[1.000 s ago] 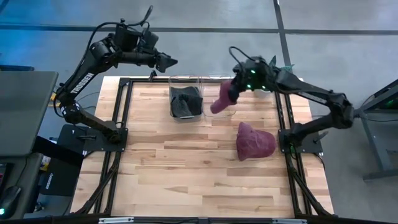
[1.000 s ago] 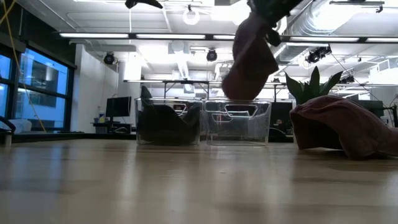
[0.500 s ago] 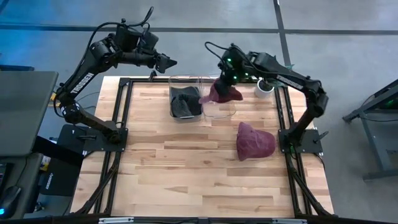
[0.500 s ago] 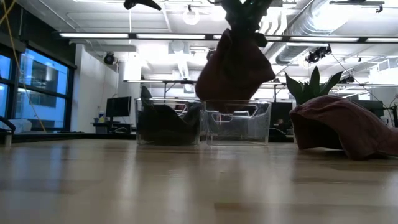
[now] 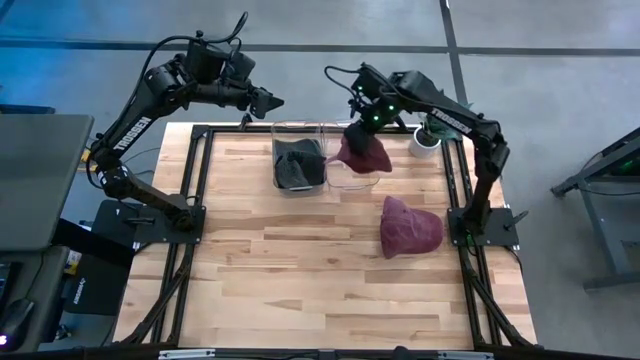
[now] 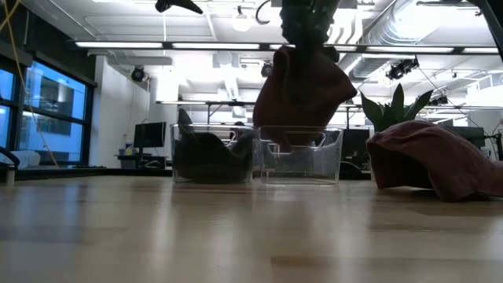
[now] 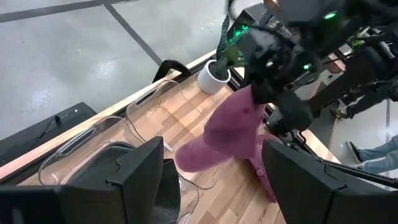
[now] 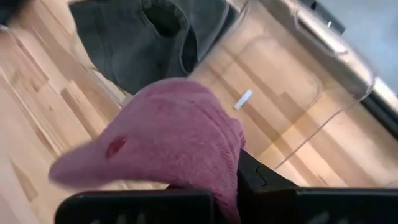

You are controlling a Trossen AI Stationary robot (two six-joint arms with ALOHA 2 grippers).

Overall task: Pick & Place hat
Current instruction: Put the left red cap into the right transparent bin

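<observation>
Above table: right end effector [image 5: 362,128] gripping hat [image 5: 364,152]

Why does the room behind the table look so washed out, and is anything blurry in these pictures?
Low view: ceiling lights glare, leaving the held maroon hat dark against them. Left wrist view: the right gripper is smeared. Right wrist view: the hat sits close and soft; the clear bin catches reflections.

Grey concrete floor [image 5: 330,20] with dark seam lines, white ceiling with fluorescent strip lights [image 6: 181,45], exposed ductwork [image 6: 409,20], tall windows [image 6: 39,118], distant desks with monitors [image 6: 149,135].
</observation>
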